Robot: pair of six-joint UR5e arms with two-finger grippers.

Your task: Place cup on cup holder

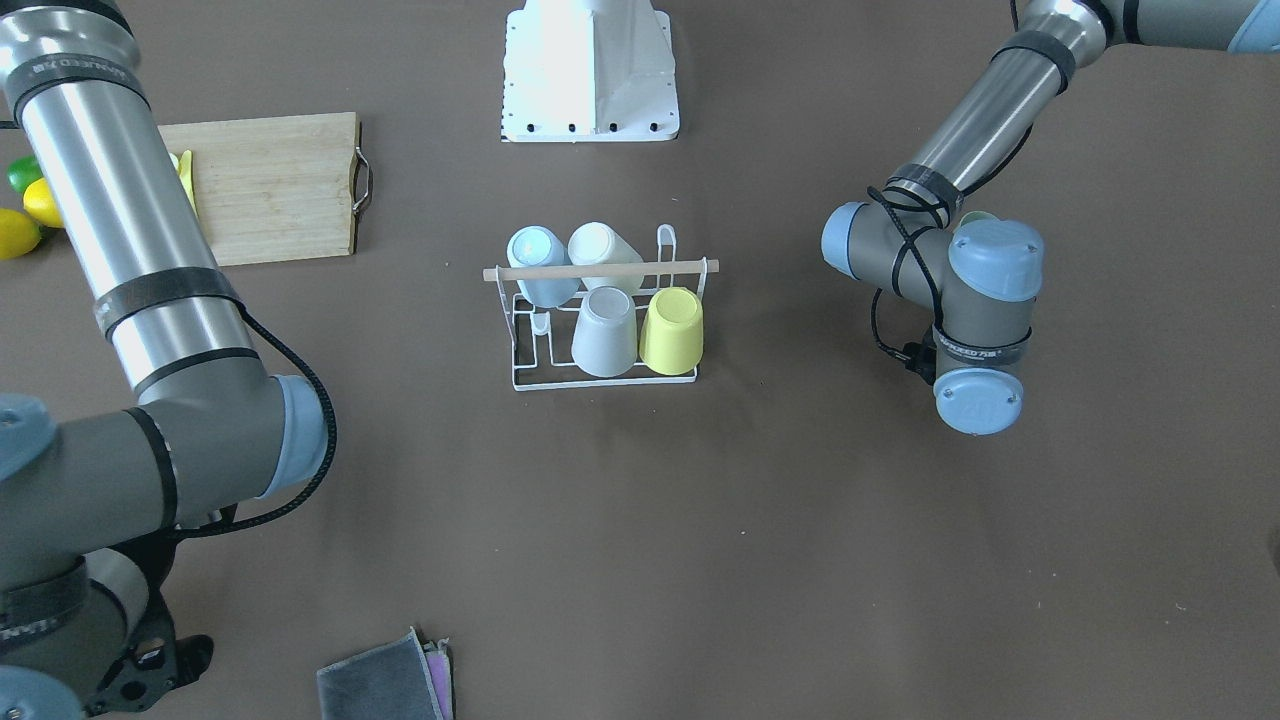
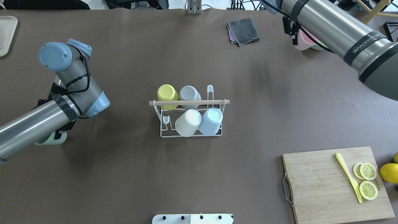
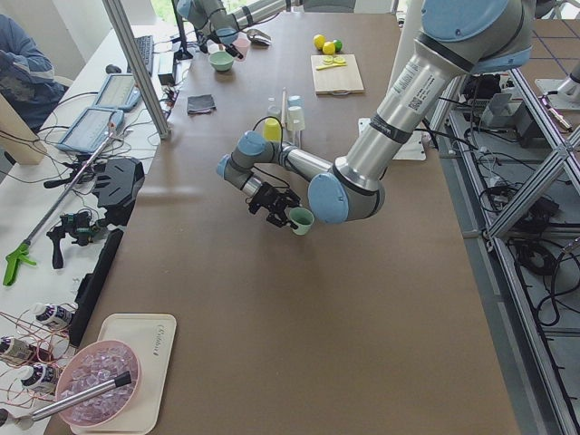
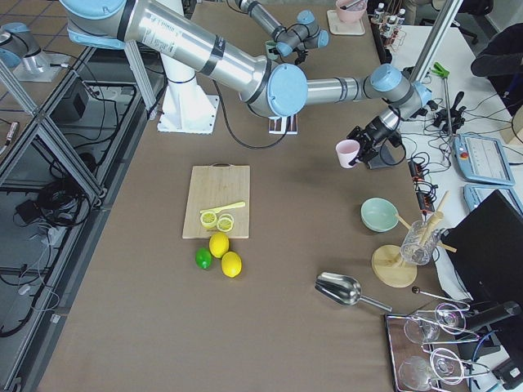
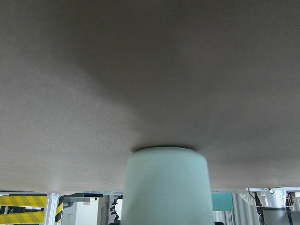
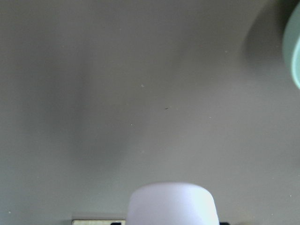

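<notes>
Left gripper [image 3: 289,214], at the overhead view's left edge, is closed on a pale green cup [image 2: 51,139]. The cup holder [image 2: 189,102] stands mid-frame, carrying an upturned yellow cup [image 2: 168,92], grey cup [image 2: 189,93], white cup [image 2: 188,122] and blue cup [image 2: 211,119]. Right gripper [image 4: 359,151], upper right, grips a pink cup [image 2: 303,43].

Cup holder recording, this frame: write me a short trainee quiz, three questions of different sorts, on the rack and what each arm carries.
1. How many cups sit on the cup holder?
2. What does the left end effector hold? A nothing; B a mint green cup; C a fork.
3. True or false: the right end effector holds a pink cup.
Key: 1 four; 2 B; 3 true.
</notes>
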